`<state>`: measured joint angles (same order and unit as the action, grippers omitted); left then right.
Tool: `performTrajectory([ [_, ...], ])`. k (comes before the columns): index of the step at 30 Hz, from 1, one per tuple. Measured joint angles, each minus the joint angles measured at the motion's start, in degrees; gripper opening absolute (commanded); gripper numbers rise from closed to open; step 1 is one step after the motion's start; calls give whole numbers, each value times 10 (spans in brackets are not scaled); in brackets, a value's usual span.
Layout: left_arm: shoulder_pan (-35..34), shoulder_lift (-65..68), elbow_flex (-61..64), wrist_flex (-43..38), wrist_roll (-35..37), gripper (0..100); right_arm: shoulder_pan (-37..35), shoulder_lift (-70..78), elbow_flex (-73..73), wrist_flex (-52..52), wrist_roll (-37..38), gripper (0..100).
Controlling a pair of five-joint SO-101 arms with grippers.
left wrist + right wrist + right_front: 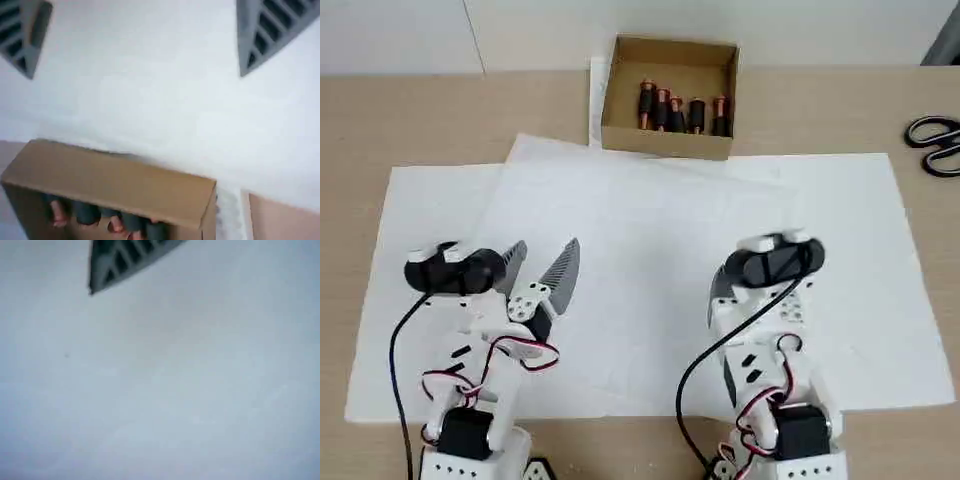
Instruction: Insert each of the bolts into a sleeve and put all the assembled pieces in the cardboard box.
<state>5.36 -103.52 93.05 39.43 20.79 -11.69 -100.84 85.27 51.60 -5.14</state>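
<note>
- Step in hand, as I judge it: wrapping up, since every assembled piece [680, 108] I can count already lies in the cardboard box [665, 141] at the far side of the table.
- To do this well, I would keep both arms low and near their bases, well apart from the box, so that nothing nudges its wall or upsets the row inside.
- My left gripper [546, 255] hangs over the white paper [640, 300] with its jaws spread wide and nothing between them. My left wrist view looks past it to the box's near wall [110, 180]. I would close it only once it is lifted off the sheet, so it cannot snag the paper.
- My right gripper [720, 287] sits over the same paper. I cannot tell how far open it is.
- Counts:
  - five assembled pieces, dark sleeves with copper-coloured bolts, side by side in one row in the box
  - one cardboard box
  - two arms
  - at least two overlapping paper sheets
  - one pair of scissors [935, 143] at the table's right edge, well apart from everything else
</note>
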Motion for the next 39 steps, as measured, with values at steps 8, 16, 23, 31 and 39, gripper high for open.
performTrajectory([
  [8,0,0,35,-1,0,249,-1,-22,72,0,0,217],
  [16,0,0,36,72,0,249,0,-22,106,-1,0,217],
  [23,0,0,36,136,0,249,-1,-22,106,8,0,217],
  [31,0,0,36,136,0,249,-1,-22,106,11,0,217],
  [39,0,0,36,136,0,249,-1,-22,106,11,0,217],
])
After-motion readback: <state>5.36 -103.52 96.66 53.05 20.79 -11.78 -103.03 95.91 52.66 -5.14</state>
